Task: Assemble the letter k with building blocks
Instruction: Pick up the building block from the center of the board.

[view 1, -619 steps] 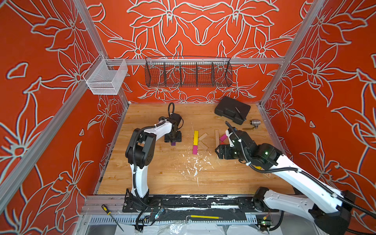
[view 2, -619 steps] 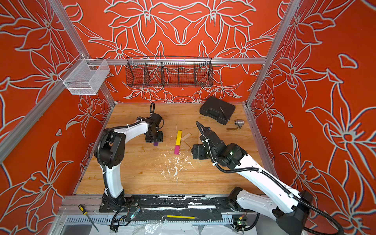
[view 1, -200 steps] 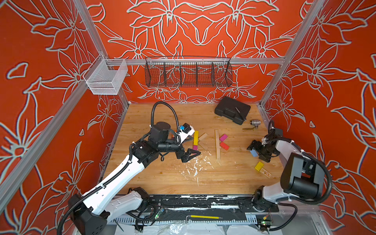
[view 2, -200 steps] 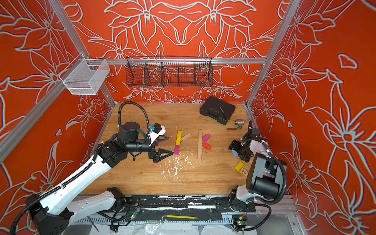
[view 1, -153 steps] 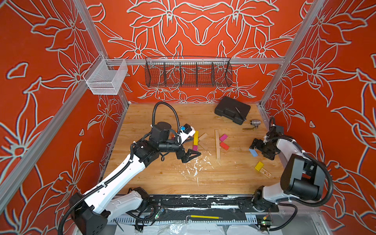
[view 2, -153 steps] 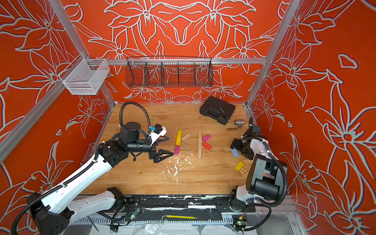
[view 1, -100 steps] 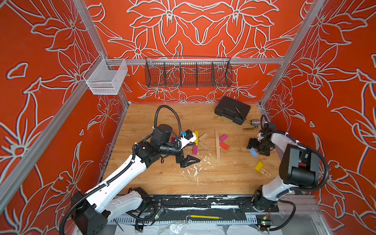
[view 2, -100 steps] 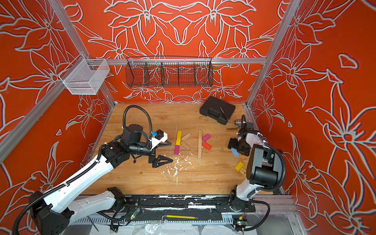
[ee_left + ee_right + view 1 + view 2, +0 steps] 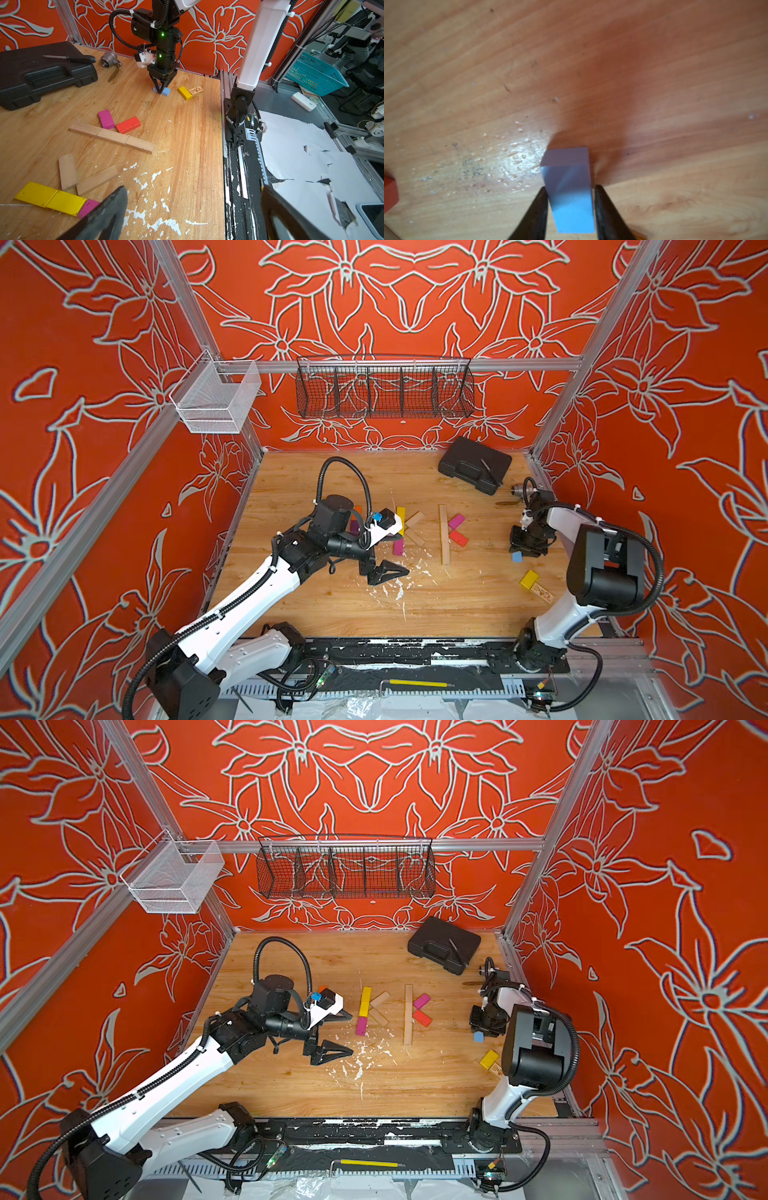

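Note:
At the right of the table lies a light blue block (image 9: 517,557) (image 9: 566,160), and my right gripper (image 9: 524,549) (image 9: 160,91) (image 9: 570,187) is shut on it, pointing straight down. My left gripper (image 9: 351,1033) (image 9: 193,193) hangs open and empty above the white-flecked boards, in front of a K with a yellow-and-magenta stem (image 9: 400,515) and two plain wood arms (image 9: 414,537). Right of it, a second K has a long plain wood stem (image 9: 444,535), a magenta arm (image 9: 456,521) and a red arm (image 9: 458,538). Near the right arm's base lie a yellow block (image 9: 529,579) and a printed one (image 9: 543,593).
A black case (image 9: 474,464) and a silver fitting (image 9: 518,489) sit at the back right. Orange (image 9: 357,510) and purple (image 9: 354,526) blocks peek out behind my left wrist. A black wire basket (image 9: 384,387) hangs on the back wall. The table's front edge (image 9: 222,145) runs well clear of my left gripper.
The right gripper's jaws have closed on the light blue block. The left gripper has drifted a little toward the table's front, staying open.

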Controlling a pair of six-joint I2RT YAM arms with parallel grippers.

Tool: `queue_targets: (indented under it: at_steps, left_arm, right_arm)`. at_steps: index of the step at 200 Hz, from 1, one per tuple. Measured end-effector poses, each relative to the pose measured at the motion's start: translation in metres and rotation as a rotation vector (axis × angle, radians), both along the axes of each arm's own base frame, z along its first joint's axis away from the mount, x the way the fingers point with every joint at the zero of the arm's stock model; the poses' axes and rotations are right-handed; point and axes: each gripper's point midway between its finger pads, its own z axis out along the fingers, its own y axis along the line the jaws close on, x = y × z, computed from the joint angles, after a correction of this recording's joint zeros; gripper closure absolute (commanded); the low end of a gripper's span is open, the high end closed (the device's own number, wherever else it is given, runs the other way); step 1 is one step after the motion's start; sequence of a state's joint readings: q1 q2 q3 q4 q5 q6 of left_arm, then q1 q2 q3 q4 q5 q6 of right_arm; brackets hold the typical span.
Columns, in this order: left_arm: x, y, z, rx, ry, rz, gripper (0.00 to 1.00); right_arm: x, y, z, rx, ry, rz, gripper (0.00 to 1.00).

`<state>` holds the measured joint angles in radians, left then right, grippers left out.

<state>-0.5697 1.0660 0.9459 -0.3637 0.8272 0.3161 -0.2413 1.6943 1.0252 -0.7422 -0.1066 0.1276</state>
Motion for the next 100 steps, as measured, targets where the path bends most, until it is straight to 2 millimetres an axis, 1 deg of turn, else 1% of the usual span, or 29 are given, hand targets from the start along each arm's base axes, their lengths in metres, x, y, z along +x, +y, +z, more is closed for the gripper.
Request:
queue_targets:
  at_steps: [38,57,65,78,91,100]
  left_arm:
    - [0.009,0.002,-0.003,0.020,-0.013,0.048,0.03]
    - [0.017,0.005,-0.006,0.042,-0.014,0.102,0.03]
    - [0.022,0.007,-0.008,0.053,-0.015,0.131,0.03]
    - [0.032,0.012,-0.009,0.068,-0.011,0.191,0.03]
    - [0.046,0.020,-0.011,0.077,0.000,0.270,0.02]
    - [0.059,0.030,-0.011,0.079,0.010,0.336,0.03]
  right_arm:
    - [0.000,0.002,0.001,-0.011,0.005,-0.008,0.74]
    - [0.000,0.006,0.009,-0.014,-0.016,-0.015,0.75]
    - [0.002,0.009,0.017,-0.016,-0.039,-0.016,0.75]
    - [0.007,0.020,0.036,-0.009,-0.106,-0.014,0.75]
    - [0.014,0.038,0.058,0.023,-0.193,-0.005,0.76]
    - [0.018,0.057,0.076,0.060,-0.257,0.006,0.76]
